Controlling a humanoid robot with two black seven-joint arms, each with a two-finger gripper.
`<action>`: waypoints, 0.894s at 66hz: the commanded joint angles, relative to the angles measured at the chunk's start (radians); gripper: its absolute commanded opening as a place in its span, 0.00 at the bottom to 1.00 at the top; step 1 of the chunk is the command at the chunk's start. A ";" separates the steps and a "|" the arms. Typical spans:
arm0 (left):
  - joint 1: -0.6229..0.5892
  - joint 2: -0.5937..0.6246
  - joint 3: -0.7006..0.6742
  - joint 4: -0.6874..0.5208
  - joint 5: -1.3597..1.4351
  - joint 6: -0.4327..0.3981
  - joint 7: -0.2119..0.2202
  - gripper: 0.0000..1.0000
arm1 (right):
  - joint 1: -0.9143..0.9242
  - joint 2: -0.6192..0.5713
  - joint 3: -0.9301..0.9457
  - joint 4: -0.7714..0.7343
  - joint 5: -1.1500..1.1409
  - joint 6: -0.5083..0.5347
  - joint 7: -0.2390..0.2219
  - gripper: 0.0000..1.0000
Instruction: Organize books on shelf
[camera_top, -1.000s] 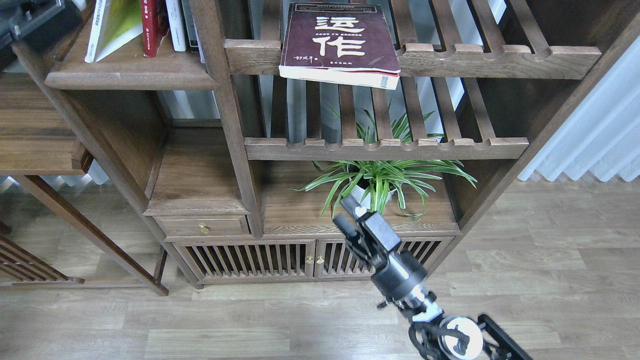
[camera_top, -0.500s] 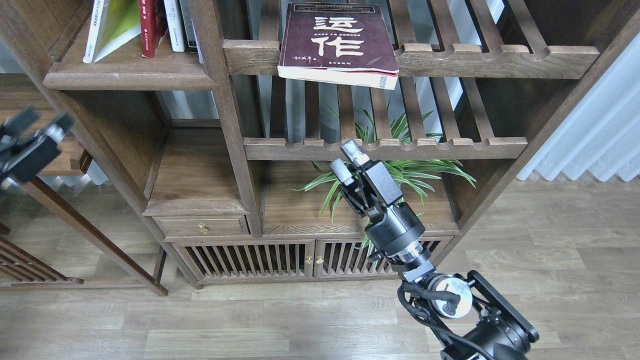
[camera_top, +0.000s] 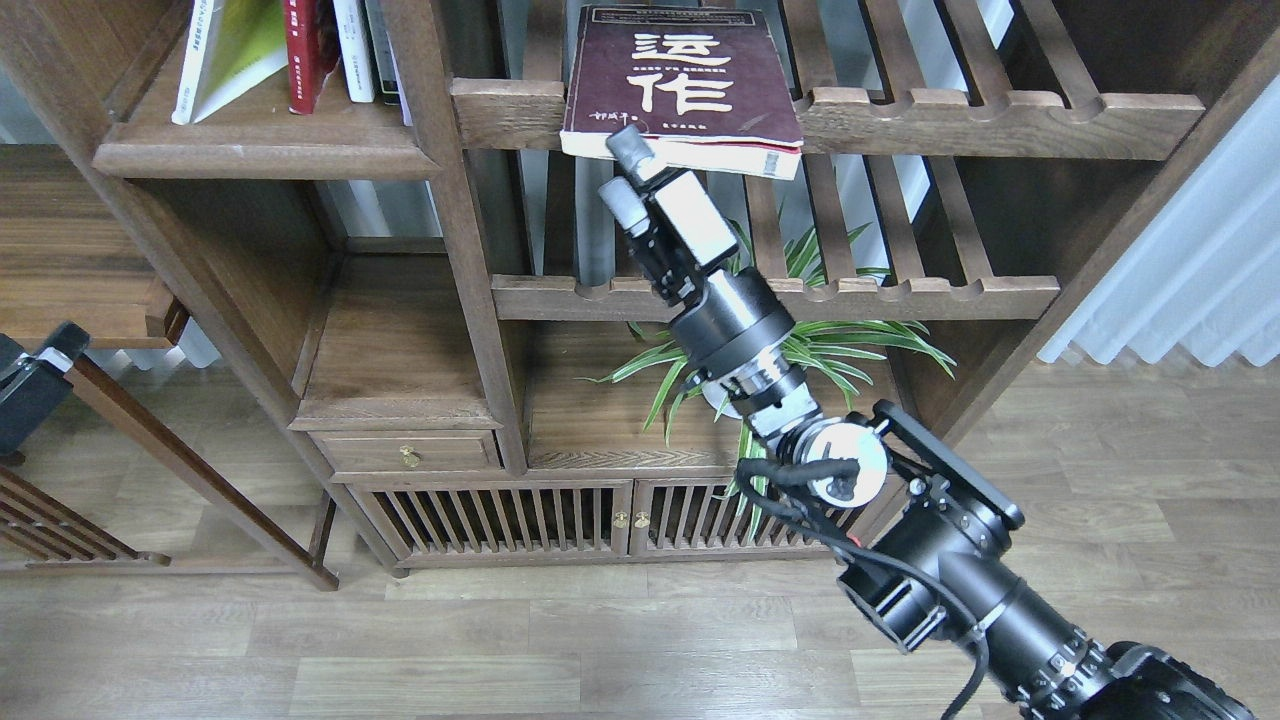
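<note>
Reach step: my right gripper (camera_top: 627, 171) sits just below the front edge of the maroon book (camera_top: 683, 82), fingers parted, holding nothing. Book lies flat on the slatted rack (camera_top: 1000, 115), overhanging. Next: close on that edge, carry it left to the shelf (camera_top: 262, 150) (left gripper (camera_top: 35, 380) unclear).

The right arm (camera_top: 900, 540) comes in from the lower right corner and reaches up toward 11 o'clock, its silver wrist joint (camera_top: 845, 470) about midway along. The right gripper (camera_top: 628, 175) points to 11 o'clock, its two fingers (camera_top: 630, 148) slightly parted with nothing between them. At 9 o'clock, a dark part of the left arm (camera_top: 30, 385) shows at the frame's edge; its gripper cannot be made out.
</note>
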 joint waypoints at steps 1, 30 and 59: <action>0.001 0.000 -0.002 0.000 -0.001 0.000 0.000 0.98 | 0.001 0.000 0.016 -0.001 -0.001 -0.021 0.008 0.99; -0.007 -0.023 -0.002 0.003 0.001 0.000 0.023 0.98 | 0.055 0.000 0.048 -0.004 -0.001 -0.105 0.048 0.89; -0.011 -0.042 -0.013 0.003 -0.001 0.000 0.043 0.98 | 0.053 0.000 0.047 -0.006 -0.001 -0.167 0.091 0.40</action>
